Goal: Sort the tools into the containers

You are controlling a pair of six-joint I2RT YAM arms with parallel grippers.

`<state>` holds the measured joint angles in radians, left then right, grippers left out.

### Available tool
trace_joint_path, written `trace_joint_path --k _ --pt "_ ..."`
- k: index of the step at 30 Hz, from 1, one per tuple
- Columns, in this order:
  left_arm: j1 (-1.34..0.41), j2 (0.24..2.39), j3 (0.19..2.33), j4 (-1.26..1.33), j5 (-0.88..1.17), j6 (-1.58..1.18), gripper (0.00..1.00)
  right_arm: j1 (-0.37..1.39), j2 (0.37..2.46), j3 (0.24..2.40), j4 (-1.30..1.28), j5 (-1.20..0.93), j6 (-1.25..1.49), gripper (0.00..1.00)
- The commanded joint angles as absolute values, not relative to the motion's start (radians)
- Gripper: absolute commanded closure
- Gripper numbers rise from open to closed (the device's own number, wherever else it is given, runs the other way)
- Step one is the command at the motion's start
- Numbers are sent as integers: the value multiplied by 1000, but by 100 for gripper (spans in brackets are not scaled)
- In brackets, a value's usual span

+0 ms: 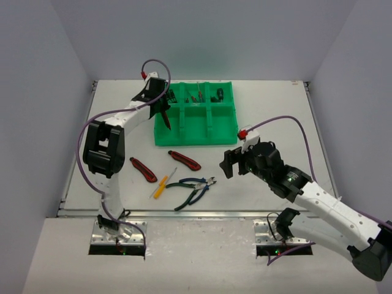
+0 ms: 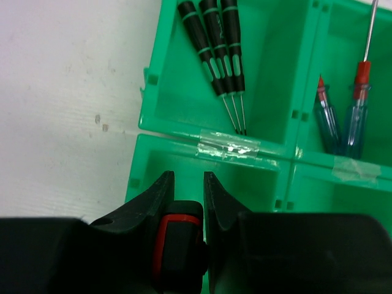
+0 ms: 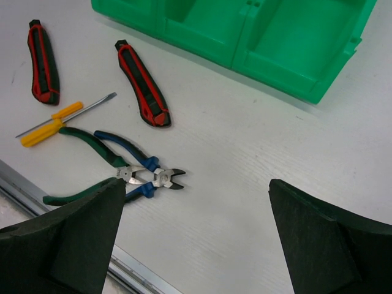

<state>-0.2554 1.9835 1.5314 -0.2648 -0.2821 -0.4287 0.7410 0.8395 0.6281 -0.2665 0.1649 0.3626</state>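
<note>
The left arm (image 1: 122, 119) and right arm (image 1: 321, 197) had white links, black joints and purple cables (image 1: 288, 119). The right gripper (image 3: 195, 205) was matte black.

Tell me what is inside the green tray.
Three green-black screwdrivers lie in one far compartment, blue and red screwdrivers in the next. The left gripper, shut on a knife, covers part of the near-left compartment.

table (image 1: 275, 116): white, flat | dark specks (image 2: 98, 119): on the table, 9 o'clock in left wrist view | walls (image 1: 202, 37): pale grey, at table's 9, 12 and 3 o'clock | metal rail (image 1: 214, 214): along table's 6 o'clock edge | perforated plate (image 1: 138, 228): just outside the rail, 7 o'clock | second plate (image 1: 262, 228): same, 5 o'clock | clear tape (image 2: 229, 147): glossy strip, left wrist view centre
</note>
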Motion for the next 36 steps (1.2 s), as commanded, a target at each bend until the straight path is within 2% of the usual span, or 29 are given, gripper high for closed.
trace_joint_path --k 1,5,8,11,15,17,18,22,26,28,36 --pt "-264 1942 1543 -273 -220 -478 100 736 877 641 -247 164 359 1" --pt "-289 1923 1523 -299 -191 -519 99 736 915 662 -247 134 370 1" --pt "-307 1927 1515 -307 -183 -536 91 735 933 668 -247 116 378 1" --pt "-309 1931 1509 -316 -188 -551 78 736 939 668 -244 99 388 1" --pt "-318 1876 1490 -320 -207 -554 55 735 954 666 -225 63 379 1" --pt "-326 1776 1481 -324 -242 -558 47 736 1002 674 -200 22 360 1" --pt "-335 1742 1478 -324 -265 -556 39 735 1021 676 -186 14 357 1" --pt "-339 1622 1524 -383 -346 -529 17 736 1148 748 -203 -15 337 1" --pt "-339 1510 1540 -441 -431 -506 10 739 1291 825 -189 -66 299 1" --pt "-339 1429 1482 -445 -434 -505 1 745 1368 889 -193 -66 274 1" --pt "-339 983 1149 -410 -308 -459 0 817 1707 1103 -300 -68 171 17"
